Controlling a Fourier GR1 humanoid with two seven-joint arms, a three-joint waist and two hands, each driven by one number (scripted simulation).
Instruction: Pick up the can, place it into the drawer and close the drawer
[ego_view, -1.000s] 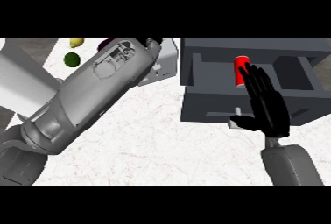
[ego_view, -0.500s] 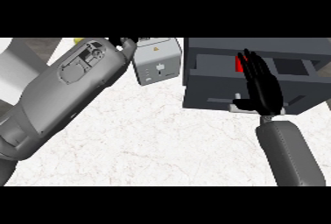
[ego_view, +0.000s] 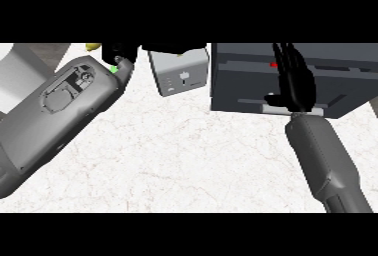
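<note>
The dark grey drawer unit (ego_view: 244, 82) stands at the upper right of the counter. Its drawer is pushed almost fully in. Only a small red spot of the can (ego_view: 274, 64) shows inside, next to my right hand. My right hand (ego_view: 297, 82) lies flat against the drawer front with straight fingers pointing away from me, just above the pale handle (ego_view: 275, 106). My left forearm fills the left side. My left hand (ego_view: 120, 51) sits at the top edge, partly cut off, holding nothing that I can see.
A grey toaster (ego_view: 181, 74) stands just left of the drawer unit. Behind my left hand a yellow item (ego_view: 92, 46) and a small green item (ego_view: 114, 69) peek out. White marbled counter (ego_view: 192, 150) spreads between my forearms.
My right hand has pushed forward and the drawer has slid in with it. The red can went from plainly visible to nearly hidden. The toaster stayed in view.
</note>
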